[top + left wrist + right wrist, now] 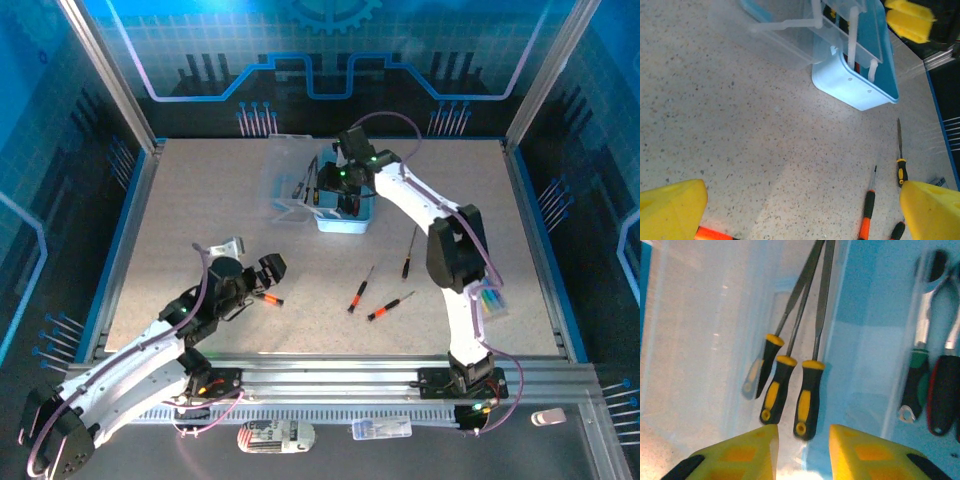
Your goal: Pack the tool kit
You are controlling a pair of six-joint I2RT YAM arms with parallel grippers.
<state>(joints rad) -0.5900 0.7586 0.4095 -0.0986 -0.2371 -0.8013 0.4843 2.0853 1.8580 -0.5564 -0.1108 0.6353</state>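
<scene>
Sitting toward the 12 o'clock edge of the tabletop (200, 220) in the top view, the pale-blue tool kit box (345, 224) stands open, with its clear lid (290, 170) swung out to its 9 o'clock side.

In the right wrist view, three yellow-and-black-handled tools (807, 395) lie side by side in one compartment. Their shafts point to 12 o'clock and their handles fan slightly. Across a divider at their 3 o'clock lie a green-and-black-handled tool (917, 385) and a red-and-black handle (942, 395).

The right gripper (338, 192) hangs over the box. Its yellow fingers (747, 450) stand partly apart just at 6 o'clock of those handles, and nothing sits between them.

Three screwdrivers lie loose on the bare tabletop at about 5 o'clock of the box. A black-and-yellow screwdriver (410, 253) lies nearest the right arm (455, 250). A black-and-red screwdriver (361, 289) lies near a red-handled screwdriver (390, 308), which is at its 4 o'clock.

An orange-handled screwdriver (266, 298) lies at 7 o'clock of the box, well apart from it. The left gripper (258, 278) hovers over this one with its jaws spread wide, holding nothing. In the left wrist view the orange handle shows just beside the pad at 7 o'clock; whether they touch I cannot tell.
</scene>
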